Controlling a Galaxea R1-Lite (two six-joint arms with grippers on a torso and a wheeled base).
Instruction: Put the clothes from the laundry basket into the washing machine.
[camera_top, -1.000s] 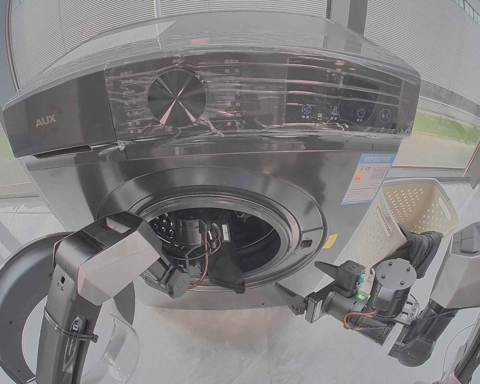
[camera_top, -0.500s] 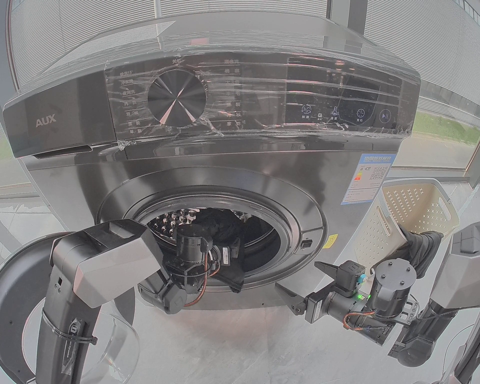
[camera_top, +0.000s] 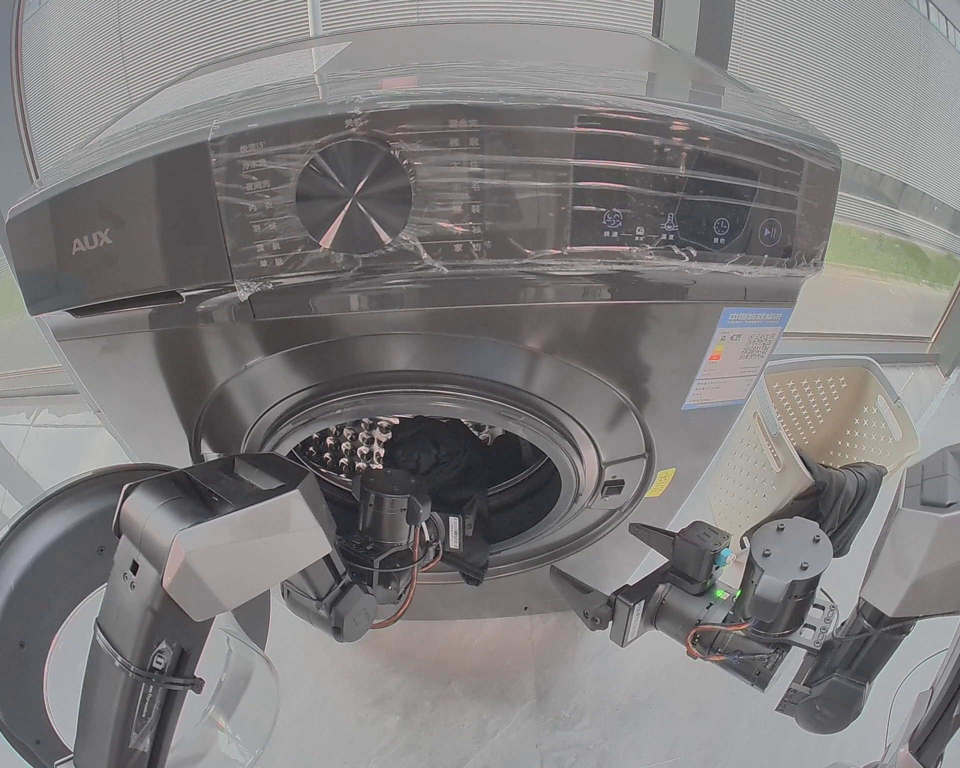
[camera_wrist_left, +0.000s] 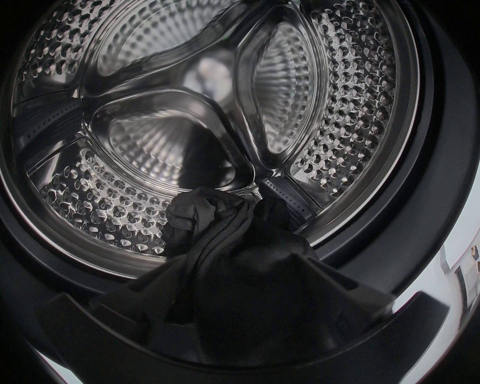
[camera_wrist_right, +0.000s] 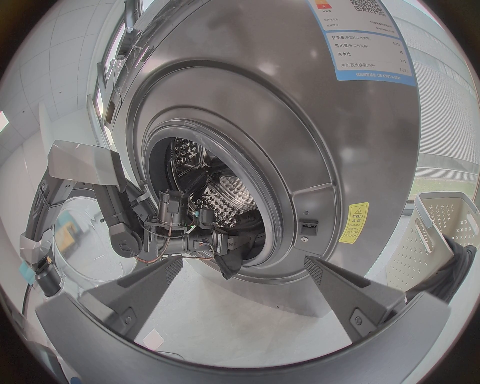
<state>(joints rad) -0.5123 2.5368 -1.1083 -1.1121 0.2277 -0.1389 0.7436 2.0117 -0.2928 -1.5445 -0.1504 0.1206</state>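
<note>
The washing machine (camera_top: 430, 330) stands with its round door swung open to the left. A black garment (camera_wrist_left: 235, 260) lies partly in the drum (camera_wrist_left: 150, 75) and hangs over the lower rim of the opening (camera_top: 468, 560). My left gripper (camera_top: 458, 528) (camera_wrist_left: 240, 315) sits at that rim, open, its fingers spread either side of the cloth. Lower right, my right gripper (camera_top: 606, 566) (camera_wrist_right: 241, 262) hovers open and empty before the machine. The cream laundry basket (camera_top: 850, 410) leans at the right, with another black garment (camera_top: 845, 498) draped over its edge.
The open door (camera_top: 50, 560) lies low on the left beside my left arm. Pale floor (camera_top: 500, 680) stretches in front of the machine between the two arms. The basket (camera_wrist_right: 440, 225) stands close against the machine's right side.
My left gripper has drawn back out of the drum and downward to the rim, uncovering dark cloth inside. The right arm and the basket have not moved.
</note>
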